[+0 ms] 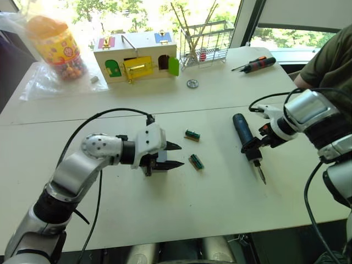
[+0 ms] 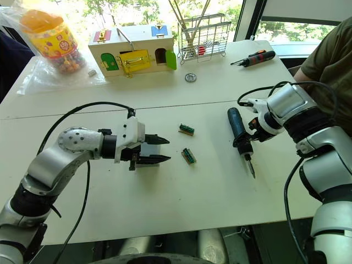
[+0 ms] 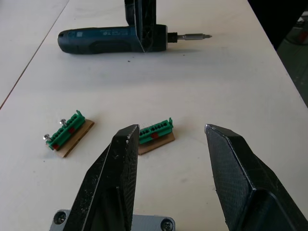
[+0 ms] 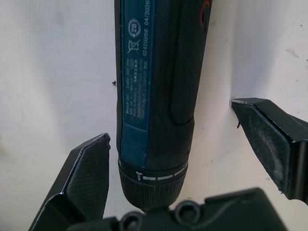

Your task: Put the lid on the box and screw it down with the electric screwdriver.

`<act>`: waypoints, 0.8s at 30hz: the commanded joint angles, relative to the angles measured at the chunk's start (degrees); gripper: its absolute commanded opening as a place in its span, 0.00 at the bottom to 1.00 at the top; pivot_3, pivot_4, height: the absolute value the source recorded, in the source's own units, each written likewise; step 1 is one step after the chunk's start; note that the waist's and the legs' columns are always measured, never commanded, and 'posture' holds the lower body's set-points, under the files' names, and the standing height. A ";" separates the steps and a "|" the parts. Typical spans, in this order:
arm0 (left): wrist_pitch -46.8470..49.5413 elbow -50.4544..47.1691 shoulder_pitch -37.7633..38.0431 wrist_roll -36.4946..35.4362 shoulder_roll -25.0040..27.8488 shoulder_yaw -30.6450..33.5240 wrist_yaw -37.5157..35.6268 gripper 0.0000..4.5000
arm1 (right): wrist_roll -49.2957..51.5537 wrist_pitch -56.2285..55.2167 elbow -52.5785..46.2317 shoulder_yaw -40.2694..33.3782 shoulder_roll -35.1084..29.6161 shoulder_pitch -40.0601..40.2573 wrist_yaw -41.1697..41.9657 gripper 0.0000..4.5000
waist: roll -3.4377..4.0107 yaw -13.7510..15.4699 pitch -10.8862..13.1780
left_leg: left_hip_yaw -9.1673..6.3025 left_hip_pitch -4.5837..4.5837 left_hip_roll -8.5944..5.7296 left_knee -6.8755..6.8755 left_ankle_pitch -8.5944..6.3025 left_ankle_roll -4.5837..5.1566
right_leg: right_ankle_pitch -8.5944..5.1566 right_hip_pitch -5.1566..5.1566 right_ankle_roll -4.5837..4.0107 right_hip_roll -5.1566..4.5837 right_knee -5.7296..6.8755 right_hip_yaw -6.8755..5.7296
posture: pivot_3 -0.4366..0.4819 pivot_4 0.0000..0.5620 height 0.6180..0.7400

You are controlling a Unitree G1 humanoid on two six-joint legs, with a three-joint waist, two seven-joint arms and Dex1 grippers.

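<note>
The electric screwdriver (image 1: 246,138) lies flat on the white table (image 1: 220,203), its thin metal bit pointing toward the near edge and its thick blue-black body pointing away toward the far side. The right gripper (image 4: 192,159) straddles the collar end of the tool: its two black fingers stand wide apart, one on each side of the body, and the wrist view shows a gap between each pad and the tool, so nothing is clamped.

Toward the robot's left of the electric screwdriver, two small green terminal blocks on brown backing lie on the table: the farther block (image 1: 192,134) and the nearer block (image 1: 196,161), near each other but apart. Left again of these sits the left gripper (image 1: 175,155), held low over the table with its fingers part open and empty, pointing at the blocks and the screwdriver beyond. Beneath this gripper a bit of grey plastic (image 2: 147,163) peeks out with two screw heads on it; whether it is the lid or the box cannot be told.

Far beyond the electric screwdriver, at the back of the table, lie a black-and-orange hand screwdriver (image 1: 257,64), a wire rack (image 1: 204,44), a colourful wooden latch box (image 1: 136,56), a small metal disc (image 1: 192,83) and a jar with an orange lid (image 1: 55,47). A person's sleeve (image 1: 330,60) shows at the right edge.
</note>
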 commanded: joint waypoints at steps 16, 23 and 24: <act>-2.68 2.24 1.61 3.73 0.77 3.05 4.12 0.49 | -10.12 -8.68 1.32 1.53 0.92 4.45 5.94 0.41 | -0.74 0.26 -0.51 | -0.15 0.15 -0.02 0.04 -0.05 0.03 | 0.00 0.25 0.00 0.00 -0.05 -0.12 | 0.48 0.27 1.00; -1.30 6.96 0.27 -0.35 2.84 9.93 1.61 0.49 | -5.26 -17.87 1.14 -18.38 2.18 -4.19 3.87 0.41 | 0.03 -0.42 -0.03 | 0.04 -0.07 -0.04 0.04 -0.05 0.03 | 0.00 -0.13 0.00 -0.02 0.03 0.04 | 0.48 0.27 1.00; -0.22 7.34 0.19 -1.80 3.56 11.33 0.78 0.49 | -2.29 -19.98 -1.30 -25.32 2.87 -4.31 1.54 0.41 | 0.11 -0.48 0.00 | 0.07 -0.21 -0.03 0.02 -0.05 0.03 | 0.00 -0.33 0.00 -0.04 0.12 0.04 | 0.48 0.27 1.00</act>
